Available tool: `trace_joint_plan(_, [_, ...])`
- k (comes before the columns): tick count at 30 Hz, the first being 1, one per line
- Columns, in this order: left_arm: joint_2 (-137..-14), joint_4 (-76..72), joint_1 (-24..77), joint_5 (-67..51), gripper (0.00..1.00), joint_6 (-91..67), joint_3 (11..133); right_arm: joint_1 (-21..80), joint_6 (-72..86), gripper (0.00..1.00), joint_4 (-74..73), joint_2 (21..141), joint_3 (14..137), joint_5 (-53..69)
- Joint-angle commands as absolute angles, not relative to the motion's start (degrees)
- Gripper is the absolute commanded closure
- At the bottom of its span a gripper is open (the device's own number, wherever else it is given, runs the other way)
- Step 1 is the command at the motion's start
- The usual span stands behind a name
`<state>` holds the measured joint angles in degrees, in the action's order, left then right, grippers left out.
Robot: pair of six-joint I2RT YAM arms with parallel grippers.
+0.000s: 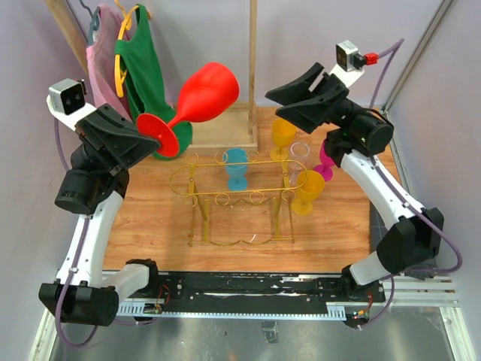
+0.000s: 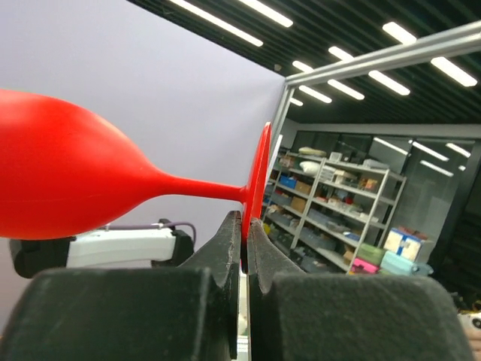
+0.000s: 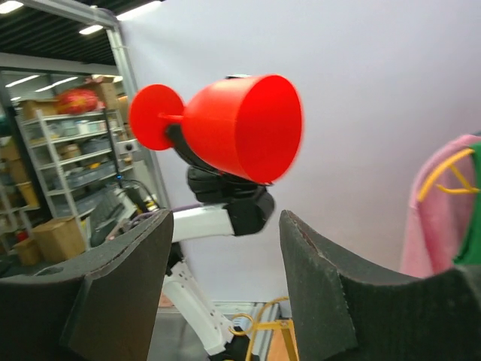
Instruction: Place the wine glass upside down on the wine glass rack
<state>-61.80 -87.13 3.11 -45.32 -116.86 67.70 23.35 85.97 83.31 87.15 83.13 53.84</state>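
Observation:
My left gripper (image 1: 148, 135) holds a red wine glass (image 1: 207, 94) high above the table, lying on its side with the bowl toward the right. In the left wrist view the fingers (image 2: 225, 248) are shut on the edge of the glass's round foot (image 2: 259, 177). My right gripper (image 1: 276, 101) is open, just right of the bowl's mouth and apart from it. In the right wrist view the wine glass (image 3: 240, 128) hangs above the gap of the right gripper (image 3: 225, 226). The gold wine glass rack (image 1: 240, 180) stands mid-table below.
A teal glass (image 1: 236, 167) stands by the rack. Two yellow glasses (image 1: 283, 135) (image 1: 307, 189), a clear glass (image 1: 298, 154) and a magenta glass (image 1: 327, 158) stand to the rack's right. Green (image 1: 146, 68) and pink (image 1: 101, 60) garments hang back left beside a wooden post (image 1: 252, 68).

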Motion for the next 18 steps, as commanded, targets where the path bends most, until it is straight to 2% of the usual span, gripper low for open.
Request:
trace_joint_plan(1, [-60.5, -88.0, 2.8, -49.5, 1.00, -109.6, 71.5, 18.3, 81.3, 0.39, 80.8, 80.9, 78.5, 53.0])
trace_joint_plan(5, [-57.0, -67.9, 2.8, -53.3, 1.00, -94.4, 72.1, 15.6, 73.5, 0.39, 70.5, 74.3, 74.6, 54.5])
trace_joint_plan(10, [-51.3, -35.5, 2.8, -52.1, 1.00, -67.0, 75.1, 14.9, 58.4, 0.39, 52.2, 64.7, 71.2, 54.9])
trace_joint_plan(18, [-50.4, -11.4, 2.8, -45.3, 1.00, -50.1, 78.1, 14.9, 45.3, 0.39, 34.1, 54.6, 68.2, 52.5])
